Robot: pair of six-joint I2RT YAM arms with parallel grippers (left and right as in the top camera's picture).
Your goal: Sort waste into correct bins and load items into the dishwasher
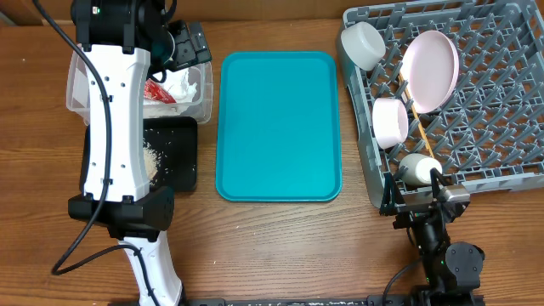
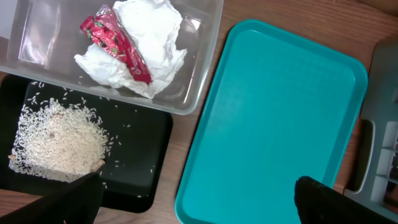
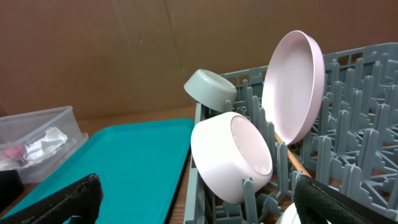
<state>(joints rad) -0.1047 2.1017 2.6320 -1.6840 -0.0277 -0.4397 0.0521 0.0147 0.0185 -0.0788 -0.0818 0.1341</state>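
Observation:
The red wrapper (image 2: 115, 43) and white napkin (image 2: 152, 31) lie in the clear tub (image 2: 37, 37). Rice (image 2: 59, 140) is piled in the black tray (image 2: 140, 155). My left gripper (image 2: 196, 205) is open and empty, held above the tub's right side (image 1: 187, 47). In the grey rack (image 1: 501, 127) stand the pink plate (image 1: 431, 70), a white bowl (image 1: 390, 121), a cup (image 1: 364, 44) and the chopsticks (image 1: 418, 127). A small white bowl (image 1: 415, 168) sits at the rack's near edge. My right gripper (image 1: 418, 189) is open right in front of it, empty (image 3: 198, 186).
The teal serving tray (image 1: 279, 127) lies between the bins and the rack, with nothing on it. My left arm's white link (image 1: 115, 127) covers part of the tub and black tray. A cardboard wall stands behind the table.

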